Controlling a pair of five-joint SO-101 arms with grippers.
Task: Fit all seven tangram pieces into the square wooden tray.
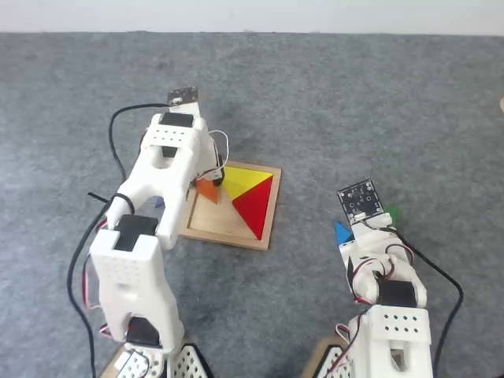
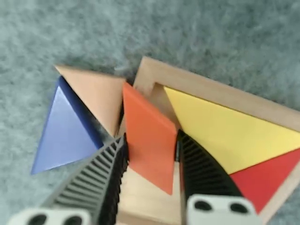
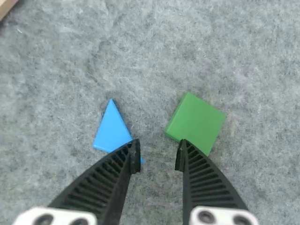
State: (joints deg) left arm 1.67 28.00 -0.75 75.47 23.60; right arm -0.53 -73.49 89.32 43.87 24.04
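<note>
Over square wooden tray [image 1: 214, 218] edge: left jaws pinching orange parallelogram piece [image 2: 150, 140]; well apart from tray, right jaws spread.

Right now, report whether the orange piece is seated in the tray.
Not seated: the left gripper holds the orange piece between its fingers, across the tray rim.

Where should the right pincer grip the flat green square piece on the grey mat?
Come straight down from above and close across two opposite straight edges of the green square piece, at their middles. It lies flat on the grey mat, turned askew to the open right pincer, so I would rotate the wrist first; pinching corners would likely let it twist.
</note>
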